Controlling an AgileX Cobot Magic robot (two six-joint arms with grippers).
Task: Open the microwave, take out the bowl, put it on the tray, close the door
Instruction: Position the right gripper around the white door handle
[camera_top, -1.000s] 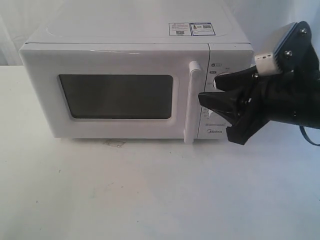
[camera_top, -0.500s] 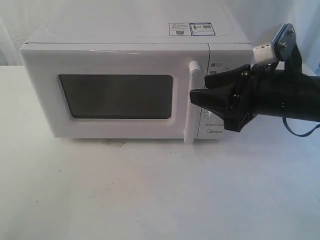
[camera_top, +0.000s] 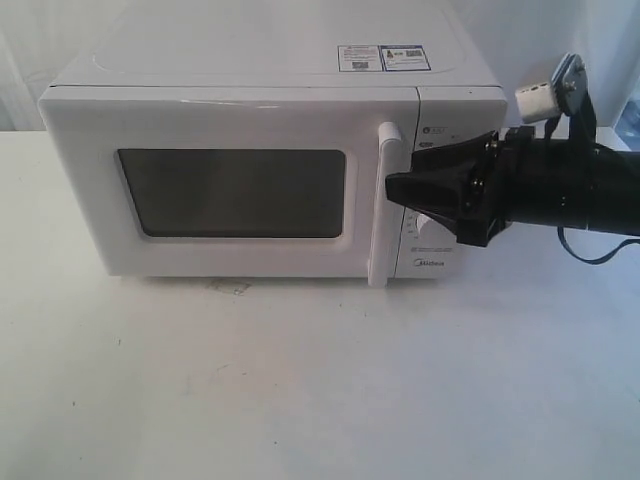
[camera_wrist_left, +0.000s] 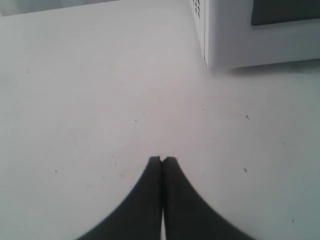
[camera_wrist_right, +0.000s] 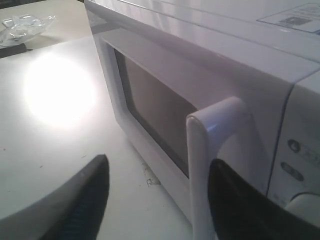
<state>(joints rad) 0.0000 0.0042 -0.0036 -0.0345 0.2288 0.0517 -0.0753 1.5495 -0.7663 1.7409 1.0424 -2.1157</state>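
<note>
The white boxy microwave (camera_top: 250, 100) is sitting shut on the pale worktop (camera_top: 300, 380). The right claw (camera_top: 392, 187) is gaping astride its white bar handle (camera_top: 384, 245); the left claw (camera_wrist_left: 162, 160) is lying clenched.

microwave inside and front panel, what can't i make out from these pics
- Bowl: seen in no view; the white boxy microwave's white door is shut and its dark window shows nothing inside.
- Control panel: exterior view, the open black right gripper covers most of it.
- Top stickers: exterior view, print too small.
- Tray: in no view.
</note>
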